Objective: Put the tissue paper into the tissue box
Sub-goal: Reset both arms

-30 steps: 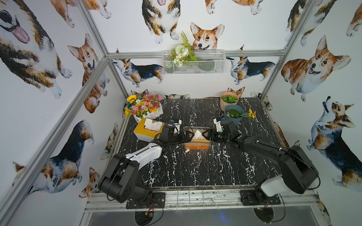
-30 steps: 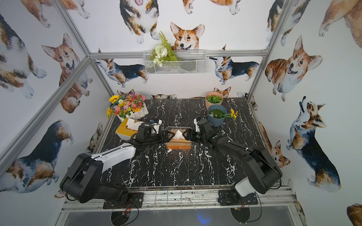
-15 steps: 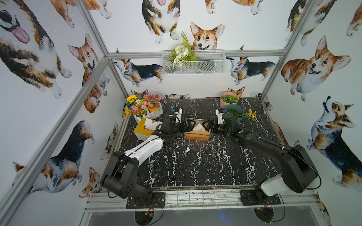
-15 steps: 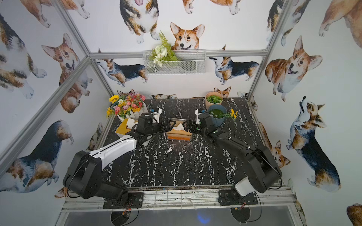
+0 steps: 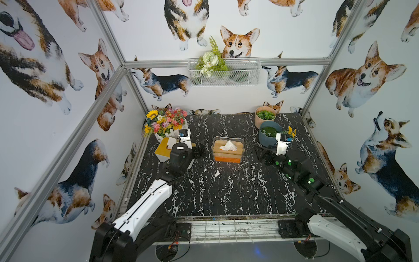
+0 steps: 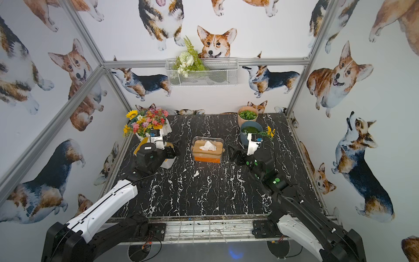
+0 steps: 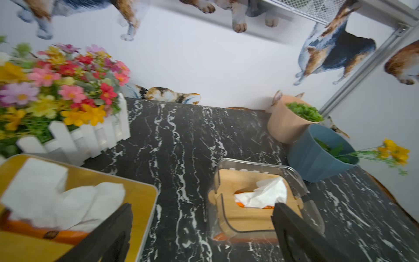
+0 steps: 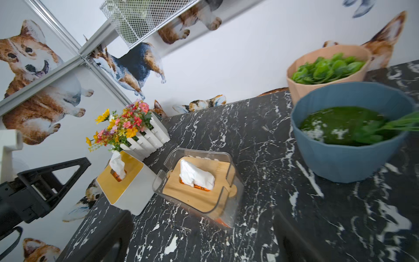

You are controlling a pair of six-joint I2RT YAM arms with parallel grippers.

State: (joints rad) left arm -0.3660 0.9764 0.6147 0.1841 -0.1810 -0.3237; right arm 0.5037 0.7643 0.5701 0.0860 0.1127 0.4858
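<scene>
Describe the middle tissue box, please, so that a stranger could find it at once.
Start from the black marble table: near its middle stands a tissue box. Unlike the white box with a yellow top beside the flowers, its walls are clear, with orange showing through at the base.

Tissue box [image 5: 226, 156] central, tissue paper [image 5: 228, 145] in its slot, second box [image 5: 162, 148] left, planter [image 7: 95, 136] behind it, pots [image 5: 264, 141] right

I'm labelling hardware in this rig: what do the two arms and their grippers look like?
The left arm and right arm each have a white lower link and black joints; the right shows green lights. The left gripper and right gripper have black fingers beside white wrist camera mounts.
</scene>
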